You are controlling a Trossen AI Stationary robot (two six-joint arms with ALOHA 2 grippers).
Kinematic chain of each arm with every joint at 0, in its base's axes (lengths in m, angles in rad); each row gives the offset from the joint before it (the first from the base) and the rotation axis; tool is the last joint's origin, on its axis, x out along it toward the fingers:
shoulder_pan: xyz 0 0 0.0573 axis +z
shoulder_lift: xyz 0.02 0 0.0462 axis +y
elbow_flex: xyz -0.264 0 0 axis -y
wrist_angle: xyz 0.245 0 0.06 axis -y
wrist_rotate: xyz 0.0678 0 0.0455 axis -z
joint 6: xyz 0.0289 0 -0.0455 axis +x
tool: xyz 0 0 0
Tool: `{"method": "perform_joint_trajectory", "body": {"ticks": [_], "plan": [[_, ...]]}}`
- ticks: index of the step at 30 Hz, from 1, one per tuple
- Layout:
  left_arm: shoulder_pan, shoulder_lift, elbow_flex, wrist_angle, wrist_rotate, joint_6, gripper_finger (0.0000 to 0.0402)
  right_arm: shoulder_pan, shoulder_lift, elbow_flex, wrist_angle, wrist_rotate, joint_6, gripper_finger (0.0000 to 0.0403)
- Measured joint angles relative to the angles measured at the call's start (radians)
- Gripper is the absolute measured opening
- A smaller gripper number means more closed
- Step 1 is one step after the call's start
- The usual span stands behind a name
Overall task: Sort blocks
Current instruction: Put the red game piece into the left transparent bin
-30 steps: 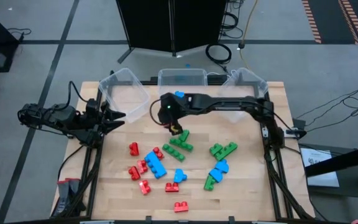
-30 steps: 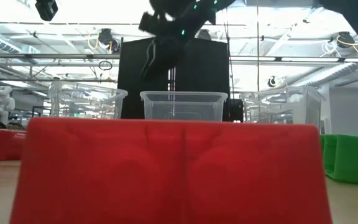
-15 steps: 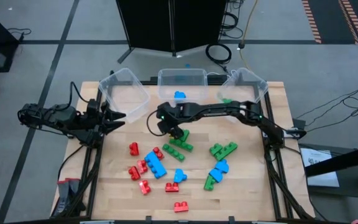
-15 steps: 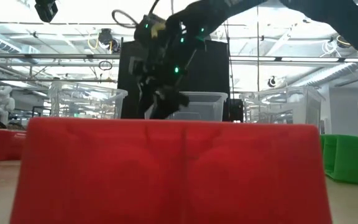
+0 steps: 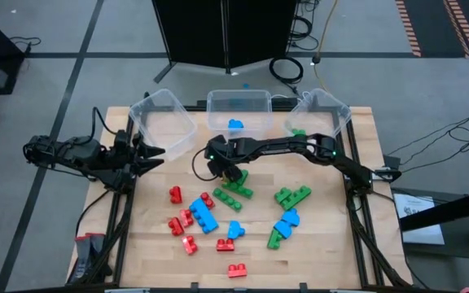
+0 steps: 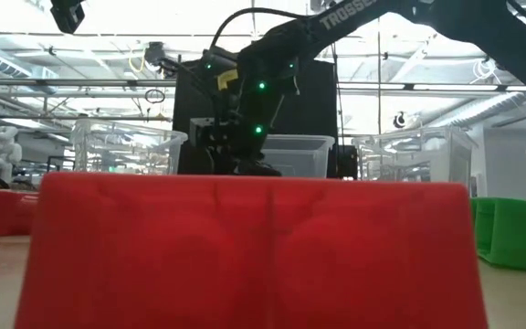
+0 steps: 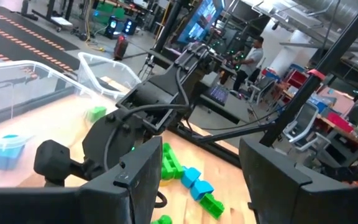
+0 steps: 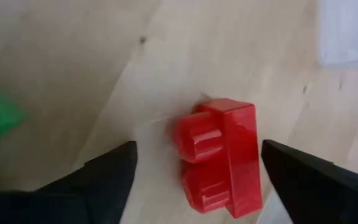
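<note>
My right gripper [image 5: 225, 169] hangs low over the middle of the table, open. In the right wrist view its fingers [image 8: 107, 174] stand on either side of a small red two-stud block [image 8: 219, 158] that lies on the wood, with a gap on each side. The arm hides this block in the high view. More red [image 5: 184, 221], blue [image 5: 203, 216] and green [image 5: 234, 185] blocks lie scattered nearer the front. My left gripper [image 5: 157, 152] waits open at the table's left edge.
Three clear bins stand along the far edge: a left one [image 5: 163, 122], a middle one [image 5: 238, 104] with a blue block [image 5: 235, 124], a right one [image 5: 324, 110] with a green block [image 5: 297, 132]. A red block [image 6: 245, 247] fills the low view's foreground.
My right gripper has come down from well above the table, by the middle bin, to just over the wood beside the green blocks, its fingers now on either side of the red block. The left arm has kept still.
</note>
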Motion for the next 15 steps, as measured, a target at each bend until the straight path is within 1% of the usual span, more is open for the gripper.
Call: {"method": "perform_joint_trajectory", "body": {"ticks": [4, 7, 9, 15], "plan": [[0.0, 0.0, 0.0, -0.013, 0.0, 0.0, 0.0209, 0.012, 0.003, 0.0, -0.039, 0.013, 0.008, 0.0258], [0.0, 0.0, 0.0, -0.014, 0.0, 0.0, 0.0209, 0.033, 0.002, 0.0, -0.033, 0.009, 0.005, 0.0193], [0.0, 0.0, 0.0, -0.015, 0.0, -0.001, 0.0209, 0.05, 0.001, 0.0, -0.031, 0.004, 0.002, 0.0158], [0.0, 0.0, 0.0, -0.015, 0.004, -0.001, 0.0209, 0.084, -0.001, 0.012, -0.037, 0.002, 0.034, 0.0153]]}}
